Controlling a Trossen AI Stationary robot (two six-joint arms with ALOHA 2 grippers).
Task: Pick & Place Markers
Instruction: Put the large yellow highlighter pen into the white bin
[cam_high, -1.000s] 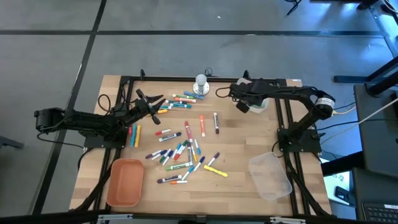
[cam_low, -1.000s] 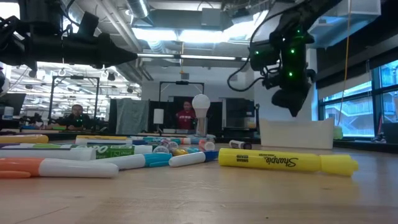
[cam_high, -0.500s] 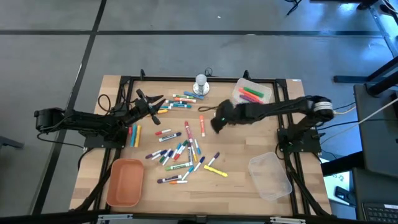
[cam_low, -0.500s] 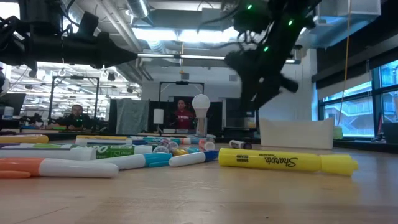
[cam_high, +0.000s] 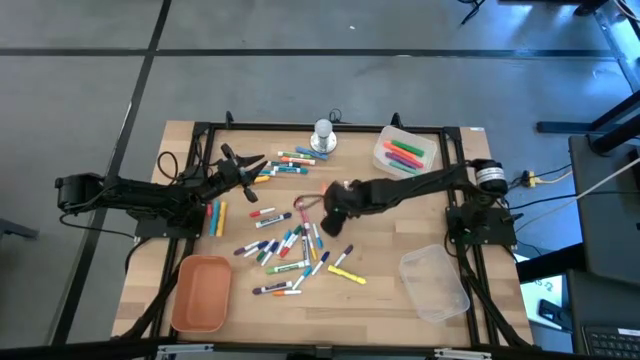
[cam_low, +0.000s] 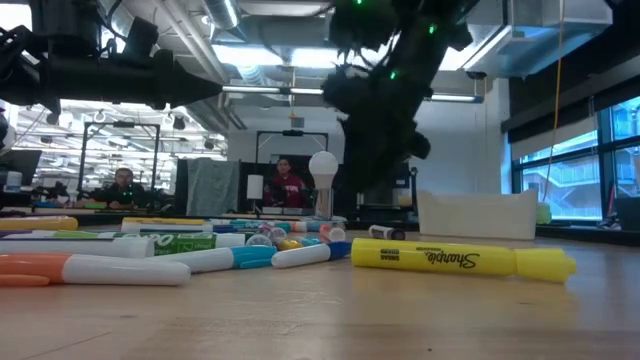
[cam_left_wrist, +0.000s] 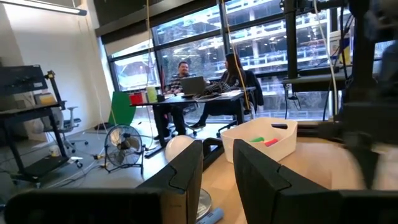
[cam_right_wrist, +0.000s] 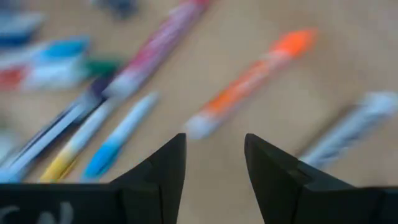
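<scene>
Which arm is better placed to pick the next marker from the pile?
Right. The right gripper is open above the scattered markers, with an orange-capped marker just ahead of its fingers. The left gripper waits at the pile's far-left edge.

Blurred: in the right wrist view we see the markers (cam_right_wrist: 249, 79) only as smeared streaks, labels unreadable. Hidden: the right gripper (cam_high: 335, 207) covers part of the marker pile from above, and we cannot tell what lies beneath it. Cut off: the orange-and-white marker (cam_low: 90, 268) by the low view's left edge. Too small: marker colours in the white bin (cam_left_wrist: 268, 136), left wrist view.
</scene>
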